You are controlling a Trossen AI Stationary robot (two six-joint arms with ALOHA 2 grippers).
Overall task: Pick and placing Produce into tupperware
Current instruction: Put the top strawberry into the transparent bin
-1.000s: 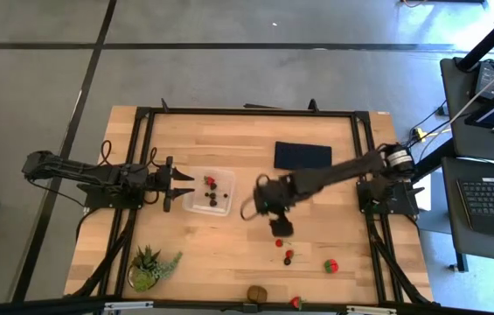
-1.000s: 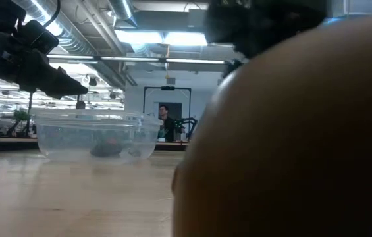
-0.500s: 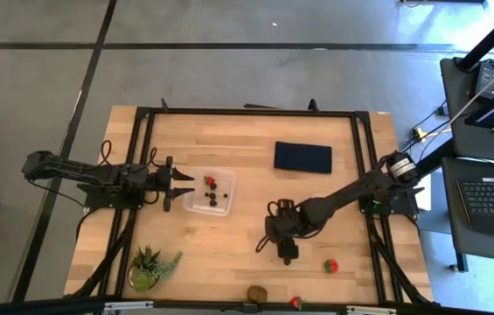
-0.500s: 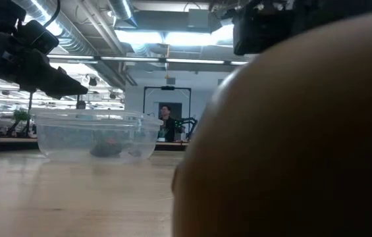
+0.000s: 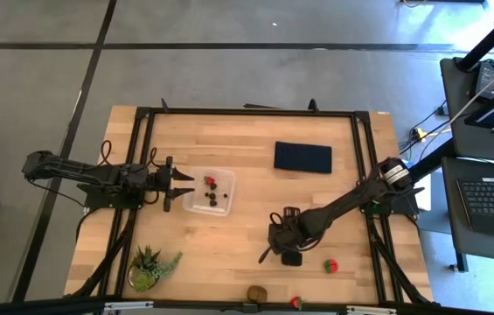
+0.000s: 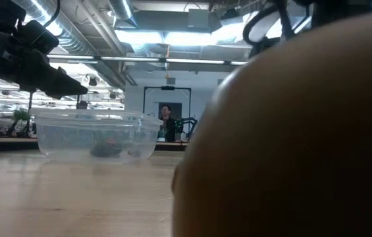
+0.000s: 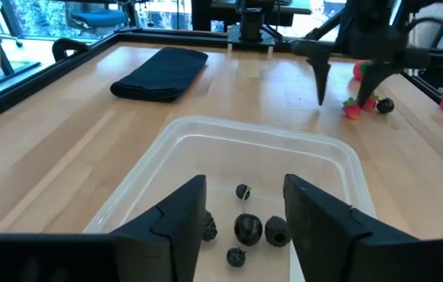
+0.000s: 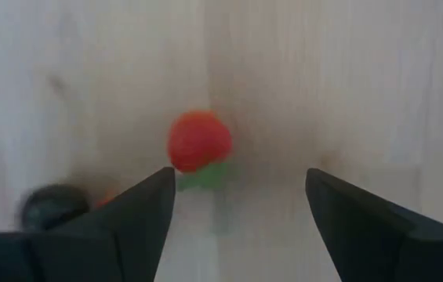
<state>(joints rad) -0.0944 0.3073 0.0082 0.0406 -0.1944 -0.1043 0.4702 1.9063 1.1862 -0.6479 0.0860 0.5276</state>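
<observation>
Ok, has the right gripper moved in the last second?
Yes. The right gripper has travelled away from the blue cloth toward the table's near edge, and is now open above a strawberry.

The right gripper [image 5: 287, 251] has swung from beside the tupperware [image 5: 208, 192] down over a strawberry [image 8: 198, 141].

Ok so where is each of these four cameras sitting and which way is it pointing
High: overhead, straight down on the table; both arms show.
Low: at tabletop height, level across to the tupperware; a blurred brown mass fills its right side.
Left wrist: past the open left gripper into the tupperware, right arm beyond.
Right wrist: down between the open right gripper fingers onto a strawberry.
Shared: high, low and left wrist all see the tupperware.
</observation>
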